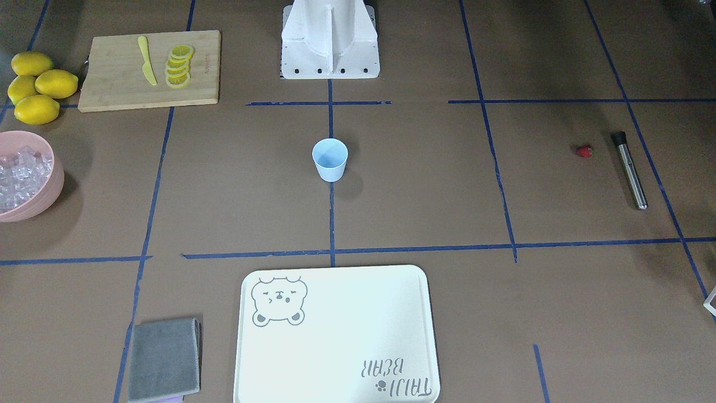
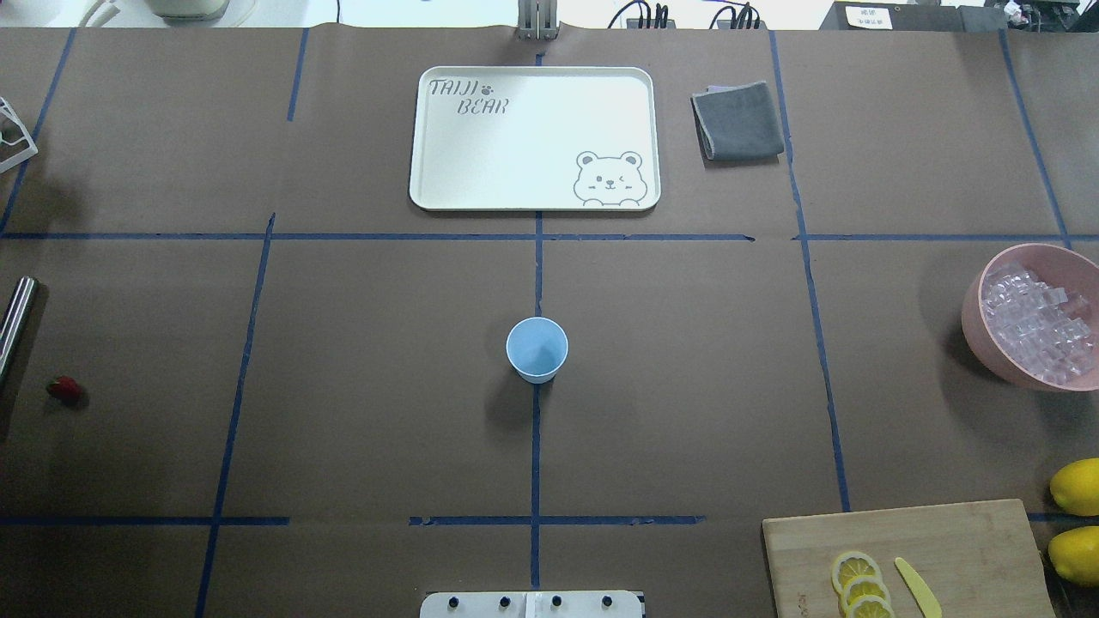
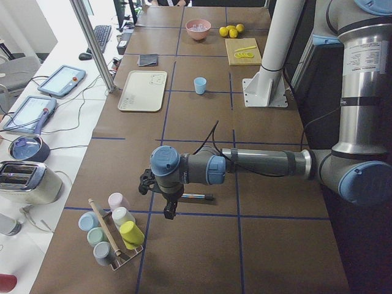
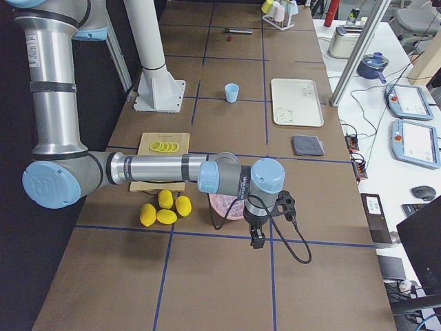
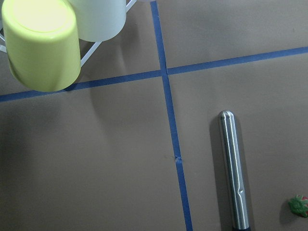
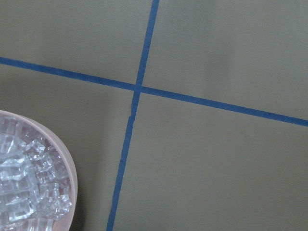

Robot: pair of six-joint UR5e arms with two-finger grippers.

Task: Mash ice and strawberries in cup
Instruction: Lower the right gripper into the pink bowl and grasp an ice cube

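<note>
Left hand [image 3: 169, 208] near the metal rod [image 5: 234, 168], right hand [image 4: 257, 238] by the ice [image 6: 24, 187]; openness cannot be told.

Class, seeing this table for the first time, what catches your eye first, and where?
A lone pale-blue cup stands empty at the table's centre. On the robot's right end sit a pink bowl heaped with ice and bright yellow lemons; at the left end lies a small red strawberry.
</note>
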